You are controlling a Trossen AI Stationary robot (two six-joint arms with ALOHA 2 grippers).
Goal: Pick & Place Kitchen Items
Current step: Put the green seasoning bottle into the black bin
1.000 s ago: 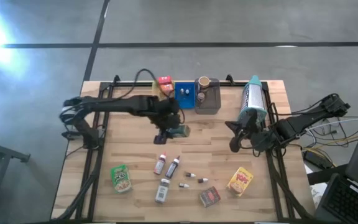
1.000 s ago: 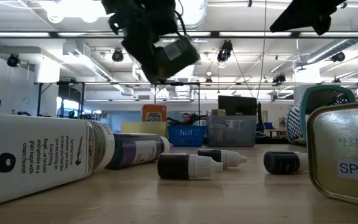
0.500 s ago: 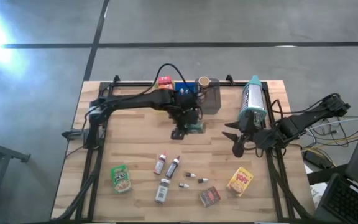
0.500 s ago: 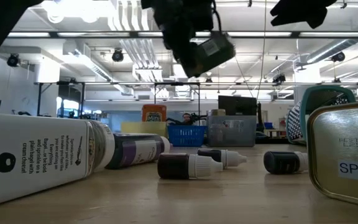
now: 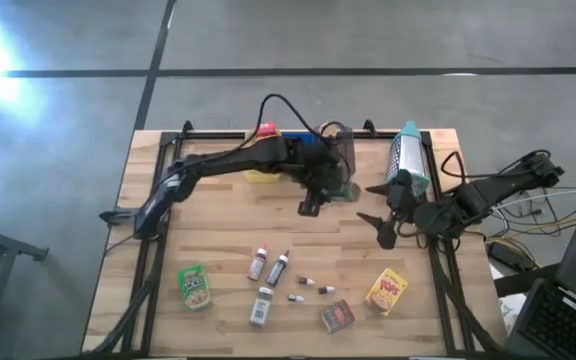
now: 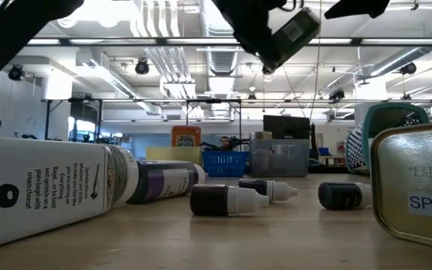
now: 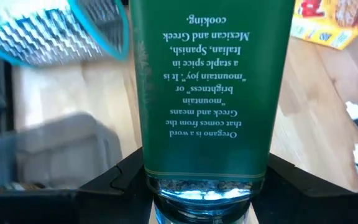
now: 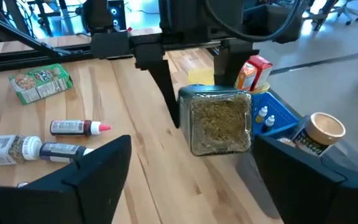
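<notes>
My left gripper (image 5: 325,192) is shut on a square glass jar of oregano with a green label (image 7: 207,93). It holds the jar in the air beside the grey tray (image 5: 345,158). The low view shows the jar (image 6: 291,30) high above the table, and the right wrist view shows the dried herb in it (image 8: 219,121). My right gripper (image 5: 380,207) stands open and empty to the right, just off a teal-rimmed grater (image 5: 406,160). Small bottles (image 5: 268,265), vials (image 5: 313,287), a green pouch (image 5: 195,285), a yellow pouch (image 5: 388,290) and a tin (image 5: 337,316) lie on the near part of the table. My left gripper pinches the jar between its two fingers on two opposite side walls (image 7: 143,165), at the end nearest the wrist. The fingers (image 8: 166,81) slant down along the jar from the table's left. The jar hangs tilted, clear of the table and the trays.
A yellow tray (image 5: 258,175) with a red box, a blue tray (image 8: 284,121) with small vials and a brown cup (image 5: 328,130) stand along the far edge. Black rails run along the table's sides. Bare wood lies between the trays and the near items.
My left gripper has carried the jar up and toward the table's right and far edge, from the table's middle to beside the grey tray. My right gripper has opened from shut and risen slightly.
</notes>
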